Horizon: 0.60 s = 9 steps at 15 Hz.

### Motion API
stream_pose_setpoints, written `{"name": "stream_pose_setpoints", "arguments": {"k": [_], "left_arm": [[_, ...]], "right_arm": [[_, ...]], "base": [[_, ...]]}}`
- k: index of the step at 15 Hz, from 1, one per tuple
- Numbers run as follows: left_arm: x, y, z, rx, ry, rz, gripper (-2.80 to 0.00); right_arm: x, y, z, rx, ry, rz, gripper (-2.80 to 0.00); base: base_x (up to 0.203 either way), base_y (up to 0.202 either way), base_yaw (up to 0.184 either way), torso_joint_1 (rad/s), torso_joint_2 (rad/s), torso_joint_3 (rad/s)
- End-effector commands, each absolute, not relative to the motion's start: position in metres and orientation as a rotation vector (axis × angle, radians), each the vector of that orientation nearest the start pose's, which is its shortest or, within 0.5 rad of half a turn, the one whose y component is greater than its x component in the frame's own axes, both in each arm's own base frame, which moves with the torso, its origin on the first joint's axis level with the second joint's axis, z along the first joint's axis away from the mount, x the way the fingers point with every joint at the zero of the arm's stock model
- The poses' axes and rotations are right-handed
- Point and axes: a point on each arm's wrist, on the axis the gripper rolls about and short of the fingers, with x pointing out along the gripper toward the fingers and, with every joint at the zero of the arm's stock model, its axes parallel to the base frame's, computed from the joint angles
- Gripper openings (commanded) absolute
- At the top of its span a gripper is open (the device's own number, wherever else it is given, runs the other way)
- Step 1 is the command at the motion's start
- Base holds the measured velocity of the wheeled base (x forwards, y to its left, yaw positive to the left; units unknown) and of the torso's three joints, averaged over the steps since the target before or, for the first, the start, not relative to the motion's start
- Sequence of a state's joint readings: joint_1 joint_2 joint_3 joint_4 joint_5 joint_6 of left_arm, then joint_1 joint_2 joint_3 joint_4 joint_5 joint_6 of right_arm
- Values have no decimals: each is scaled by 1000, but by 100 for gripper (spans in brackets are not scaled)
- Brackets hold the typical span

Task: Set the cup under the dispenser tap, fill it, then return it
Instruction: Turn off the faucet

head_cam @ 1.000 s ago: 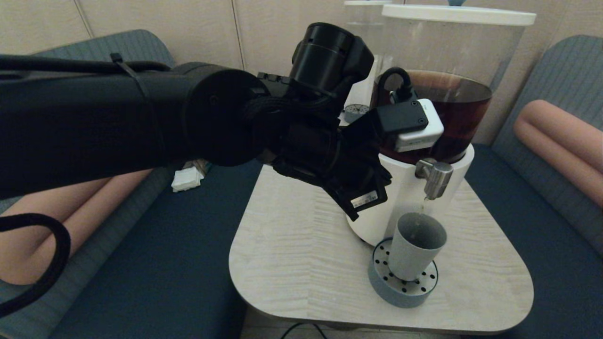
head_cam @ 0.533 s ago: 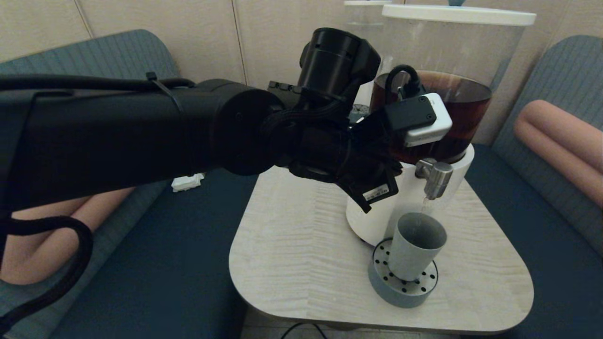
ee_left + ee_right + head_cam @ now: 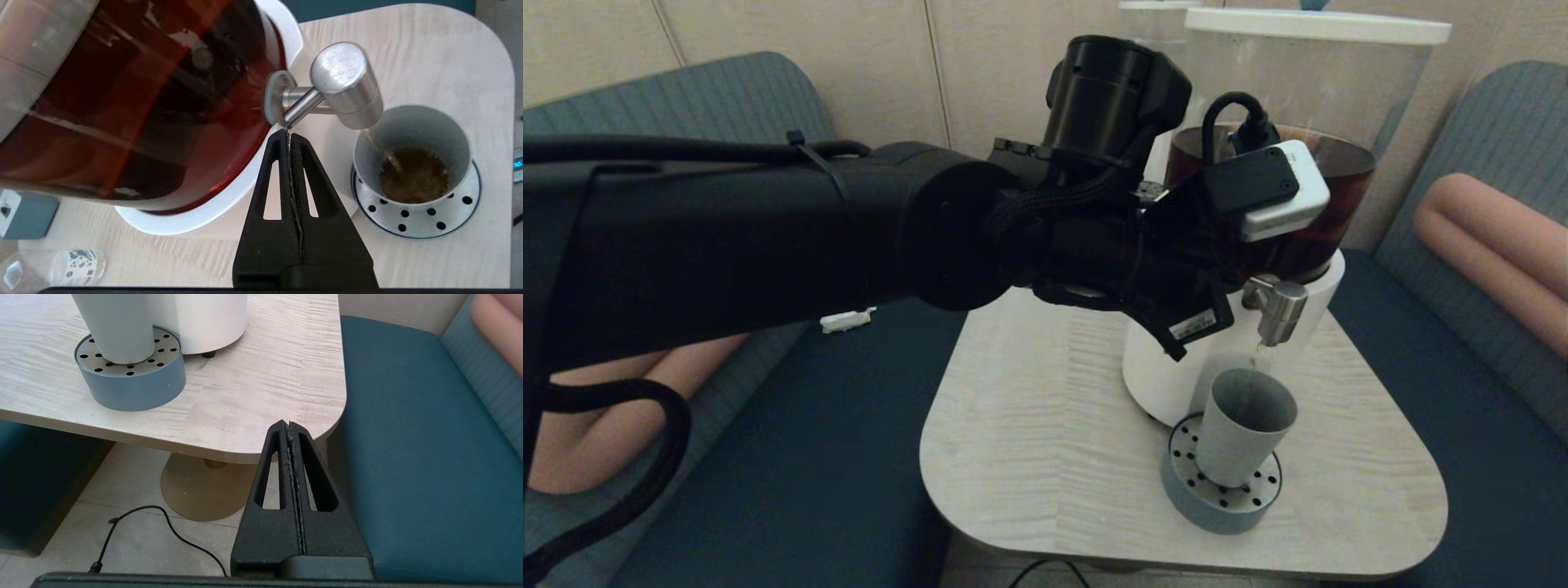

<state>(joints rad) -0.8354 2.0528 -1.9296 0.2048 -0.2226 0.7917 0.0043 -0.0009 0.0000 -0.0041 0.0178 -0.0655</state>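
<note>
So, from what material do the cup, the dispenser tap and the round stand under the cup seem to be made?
The cup looks like matte plastic or ceramic: plain grey-green, no gloss; I cannot tell which. The dispenser tap looks like brushed steel: silver, with fine lines and soft highlights. The round stand has a pale perforated top, perhaps metal, and a matte blue-grey wall, probably plastic.

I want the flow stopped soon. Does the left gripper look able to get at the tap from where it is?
Probably yes. The left gripper, shut and empty, has its tips right beside the dispenser tap, with nothing between them. The cup stands lower on the drip tray, out of the way.
</note>
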Motion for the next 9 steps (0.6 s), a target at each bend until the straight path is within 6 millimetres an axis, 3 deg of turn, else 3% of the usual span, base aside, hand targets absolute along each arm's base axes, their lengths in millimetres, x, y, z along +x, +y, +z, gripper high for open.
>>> {"name": "stream_pose_setpoints", "arguments": {"k": [1, 9], "left_arm": [[276, -313, 288, 815, -112, -1130, -280], [276, -319, 282, 818, -109, -1142, -280]], "right_arm": [[-23, 0, 75, -66, -7, 23, -280], [-23, 0, 76, -66, -8, 23, -280]], "base": [[0, 0, 0, 0, 0, 0], [0, 0, 0, 0, 0, 0]]}}
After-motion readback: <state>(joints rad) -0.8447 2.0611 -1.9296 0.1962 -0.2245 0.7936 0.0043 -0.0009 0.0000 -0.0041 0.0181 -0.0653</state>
